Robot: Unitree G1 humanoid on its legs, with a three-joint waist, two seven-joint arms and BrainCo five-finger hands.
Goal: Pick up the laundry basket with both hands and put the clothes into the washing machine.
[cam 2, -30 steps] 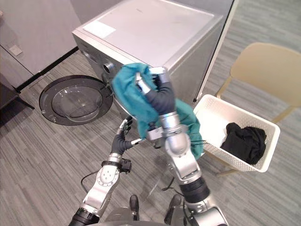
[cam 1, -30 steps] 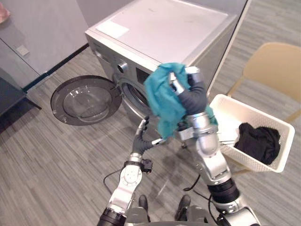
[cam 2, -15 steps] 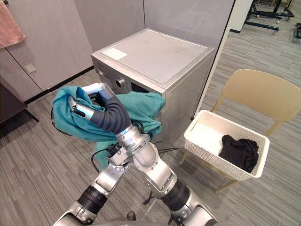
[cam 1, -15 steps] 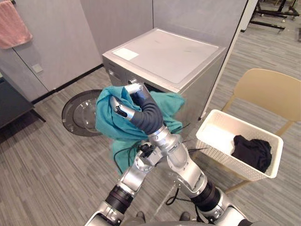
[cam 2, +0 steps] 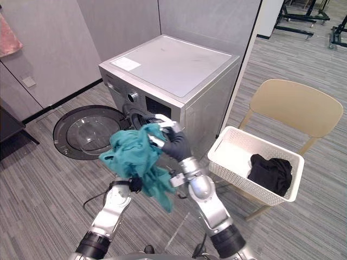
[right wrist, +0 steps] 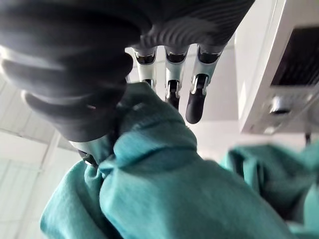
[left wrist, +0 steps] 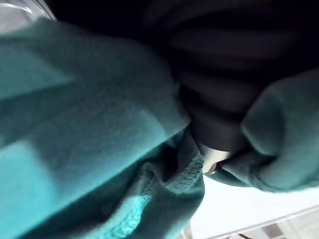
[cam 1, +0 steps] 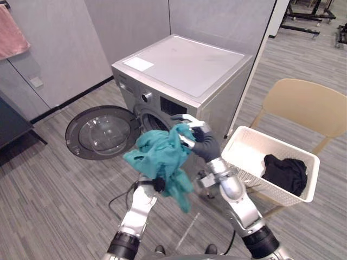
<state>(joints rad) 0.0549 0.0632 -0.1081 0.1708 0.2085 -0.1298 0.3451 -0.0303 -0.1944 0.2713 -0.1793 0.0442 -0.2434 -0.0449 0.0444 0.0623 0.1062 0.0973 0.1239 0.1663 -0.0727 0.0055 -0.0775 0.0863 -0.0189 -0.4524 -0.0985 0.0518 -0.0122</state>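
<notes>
A teal cloth (cam 1: pixel 160 157) hangs bunched in front of the washing machine (cam 1: pixel 184 65), just before its open drum mouth (cam 1: pixel 154 119). My left hand (cam 1: pixel 158 184) reaches up from below and is buried in the cloth, shut on it; the cloth (left wrist: pixel 84 124) wraps it all round. My right hand (cam 1: pixel 201 143) lies against the cloth's upper right edge, open, with straight fingers (right wrist: pixel 194 104) over the cloth (right wrist: pixel 174 184). The white laundry basket (cam 1: pixel 246 143) stands to the right with a black garment (cam 1: pixel 284 173) in it.
The round machine door (cam 1: pixel 103 132) is swung wide open to the left, low over the floor. A beige chair (cam 1: pixel 306 105) stands under and behind the basket. A pink towel (cam 1: pixel 11 35) hangs on the wall at far left.
The right hand has swung back from the left toward the machine front and its fingers have straightened. The left hand has risen into the cloth and curled on it. The camera has shifted too.
</notes>
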